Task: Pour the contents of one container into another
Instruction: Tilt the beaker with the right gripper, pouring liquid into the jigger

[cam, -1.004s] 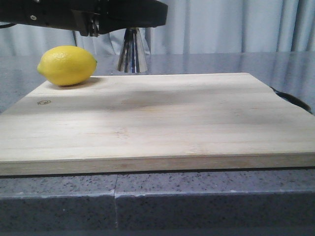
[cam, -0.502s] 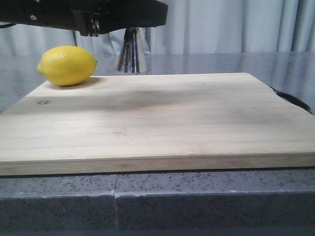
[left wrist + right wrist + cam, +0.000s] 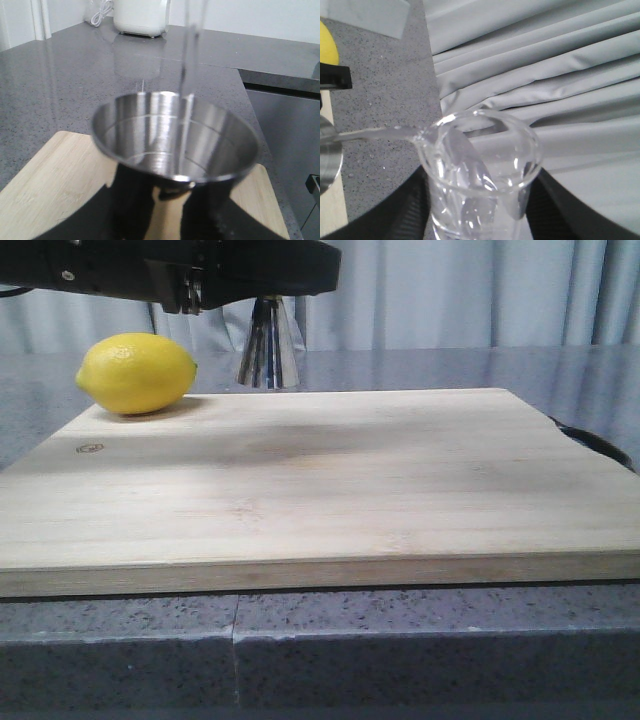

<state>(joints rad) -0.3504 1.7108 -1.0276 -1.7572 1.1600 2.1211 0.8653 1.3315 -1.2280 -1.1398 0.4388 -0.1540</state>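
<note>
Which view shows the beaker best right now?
The right wrist view: the beaker fills it, tipped, with liquid streaming off its lip toward the jigger. The left wrist view shows only the stream entering the jigger's cup, not the beaker. The front view shows no beaker, only the jigger's lower cone.

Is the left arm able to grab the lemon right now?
Probably not: the left claw looks busy holding the steel jigger while liquid streams in. The lemon itself sits uncovered on the cutting board.
</note>
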